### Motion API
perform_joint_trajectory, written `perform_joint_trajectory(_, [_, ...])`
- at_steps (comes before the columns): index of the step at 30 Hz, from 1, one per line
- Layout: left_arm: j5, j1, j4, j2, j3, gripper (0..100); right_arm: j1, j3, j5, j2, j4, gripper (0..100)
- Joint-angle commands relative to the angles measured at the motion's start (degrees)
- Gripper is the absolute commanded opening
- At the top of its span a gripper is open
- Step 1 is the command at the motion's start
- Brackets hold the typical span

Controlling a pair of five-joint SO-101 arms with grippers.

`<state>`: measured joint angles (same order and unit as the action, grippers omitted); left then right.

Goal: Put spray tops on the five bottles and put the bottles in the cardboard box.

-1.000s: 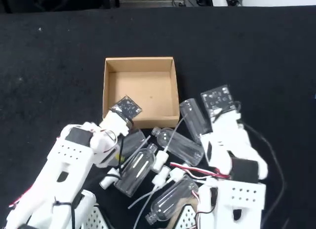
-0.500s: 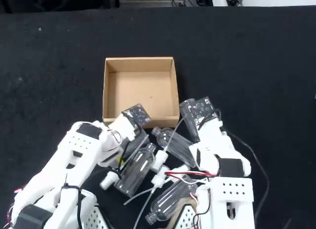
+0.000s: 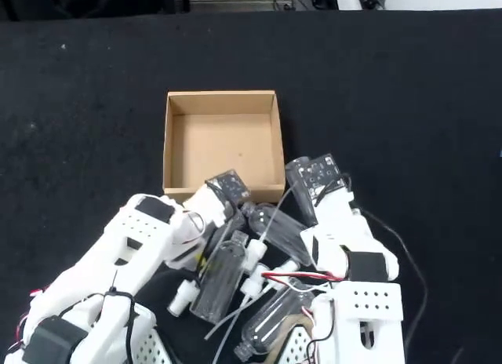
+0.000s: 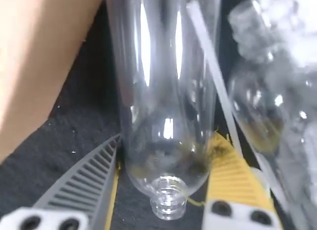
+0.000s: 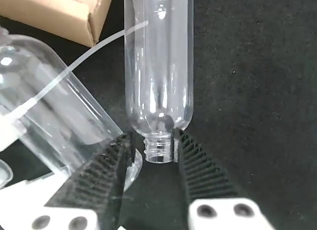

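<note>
Two arms each line up on an uncapped clear bottle at the near edge of the black table [image 3: 392, 81], just outside the cardboard box [image 3: 223, 95].

We see the right gripper [image 5: 153, 136] with its fingers narrowed to either side of the threaded neck [image 5: 158, 146] of the right-hand bottle [image 5: 158, 56]. A thin gap shows on one side, so we judge the neck bracketed, not clamped. The bottle's long axis runs straight away from the fingers, with its base beside the box's near right corner. Its open mouth points back toward the wrist.

The left gripper [image 4: 168, 141] stands wide astride the shoulder of the left-hand bottle [image 4: 158, 91]. This bottle also has its mouth toward the wrist and its body running straight out. The view is too close for us to say whether the pads touch its wall.

Loose white spray tops [image 3: 255, 258], with their dip tubes, lie among the bottles between the two arms.

In our reading, the coming move turns on that alignment. Both mouths face the wrists, so each bottle wants a grip lower on its body before a top can go on. The right arm's bottle lies nearer the box.
</note>
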<state>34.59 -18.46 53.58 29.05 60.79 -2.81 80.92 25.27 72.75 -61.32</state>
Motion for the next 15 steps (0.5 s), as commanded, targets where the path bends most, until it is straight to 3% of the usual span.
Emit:
perform_joint_trajectory(1, [-1.76,1.01,5.10,0.35,-6.11,26,0.88,-0.13,0.35,0.92,1.23,11.7])
perform_joint_trajectory(5, [3.78,3.21,10.99,-0.09,-8.84,26,0.70,-0.13,0.35,0.92,1.23,11.7])
perform_joint_trajectory(15, [15.56,17.63,14.86,0.53,-9.36,26,0.70,-0.04,0.35,0.92,1.23,11.7])
